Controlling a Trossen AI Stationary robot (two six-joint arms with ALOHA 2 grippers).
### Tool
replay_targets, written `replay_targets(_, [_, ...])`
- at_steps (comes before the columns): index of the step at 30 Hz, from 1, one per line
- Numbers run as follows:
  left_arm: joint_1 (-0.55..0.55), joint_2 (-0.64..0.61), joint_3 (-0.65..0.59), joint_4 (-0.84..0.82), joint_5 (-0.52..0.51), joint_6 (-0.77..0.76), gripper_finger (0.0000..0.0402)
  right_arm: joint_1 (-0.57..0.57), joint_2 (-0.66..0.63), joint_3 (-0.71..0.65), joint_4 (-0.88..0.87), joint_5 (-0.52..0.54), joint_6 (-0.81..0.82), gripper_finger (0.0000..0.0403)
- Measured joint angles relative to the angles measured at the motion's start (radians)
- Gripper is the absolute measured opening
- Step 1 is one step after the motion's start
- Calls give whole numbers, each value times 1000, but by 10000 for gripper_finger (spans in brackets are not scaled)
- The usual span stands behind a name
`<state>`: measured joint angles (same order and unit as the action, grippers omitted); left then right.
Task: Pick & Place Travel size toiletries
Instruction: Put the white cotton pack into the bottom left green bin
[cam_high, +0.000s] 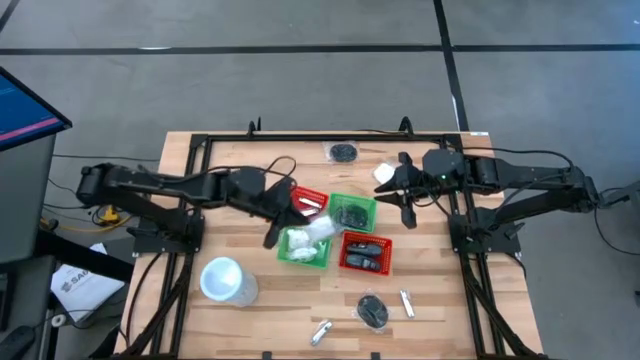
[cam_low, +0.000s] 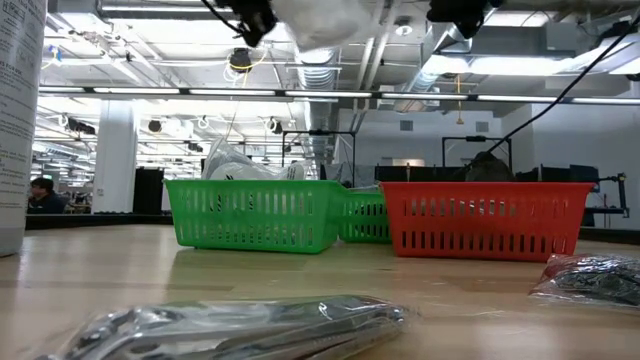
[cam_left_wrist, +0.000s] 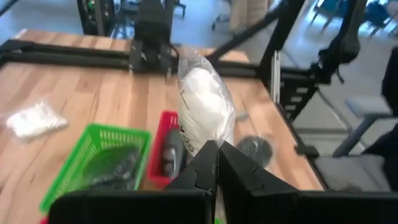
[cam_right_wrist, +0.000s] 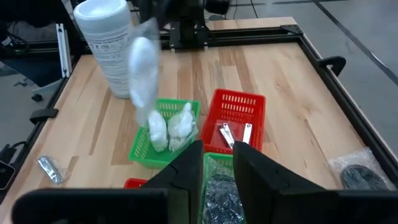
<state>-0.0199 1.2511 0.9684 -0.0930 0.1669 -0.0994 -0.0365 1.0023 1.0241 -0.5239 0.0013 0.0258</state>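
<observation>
My left gripper (cam_left_wrist: 217, 158) is shut on a white crinkly packet (cam_left_wrist: 202, 102), held in the air over the baskets; the right wrist view shows this packet (cam_right_wrist: 143, 68) above the green basket (cam_right_wrist: 138, 152), where two more white packets lie. My right gripper (cam_right_wrist: 217, 162) stands open over the green basket of black bundles (cam_high: 352, 212), with nothing between its fingers. Another white packet (cam_high: 385, 172) and a black bundle (cam_high: 343, 152) lie on the table's far part. A black bundle (cam_high: 372, 312) and two silvery tubes (cam_high: 407, 303) lie near the front edge. My left gripper pinches the white packet by one end (cam_left_wrist: 210, 138) between its two shut fingers. The fingers come from the table's left, slanting a little downward. The packet sticks out past the fingertips and is lifted clear of the baskets and the table.
Four baskets stand together mid-table: a red one with silvery tubes (cam_high: 308, 203), the two green ones, and a red one with dark pieces (cam_high: 365, 252). A large white cup (cam_high: 225, 280) stands at the front left. A black frame rail (cam_high: 330, 136) runs along the far edge.
</observation>
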Motion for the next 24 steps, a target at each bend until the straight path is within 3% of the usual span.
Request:
replay_targets(11, [-134, -16, 0, -203, -212, 69, 0, -1, 0, 0, 1, 0, 1, 76])
replay_targets(24, [-136, 64, -2, -307, -325, 95, 0, 4, 21, 0, -1, 0, 1, 76])
